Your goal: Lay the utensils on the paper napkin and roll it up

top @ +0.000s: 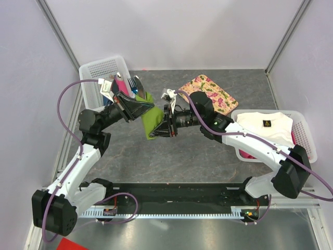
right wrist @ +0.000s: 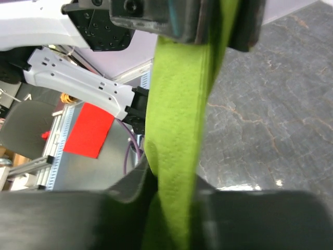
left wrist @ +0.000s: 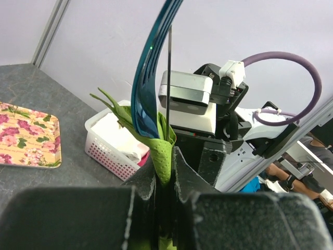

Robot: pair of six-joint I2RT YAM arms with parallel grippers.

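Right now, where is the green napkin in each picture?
Top view: green napkin left of centre, between the arms.
Left wrist: bottom centre, wrapped round a blue utensil.
Right wrist: a strip down the middle, top to bottom.
Shared landmark: the grey table.

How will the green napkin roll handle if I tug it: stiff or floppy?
Likely floppy: the paper napkin creases between left gripper and right gripper. Thin paper, so a hard tug may tear it. The blue fork pokes out the top and might slip.
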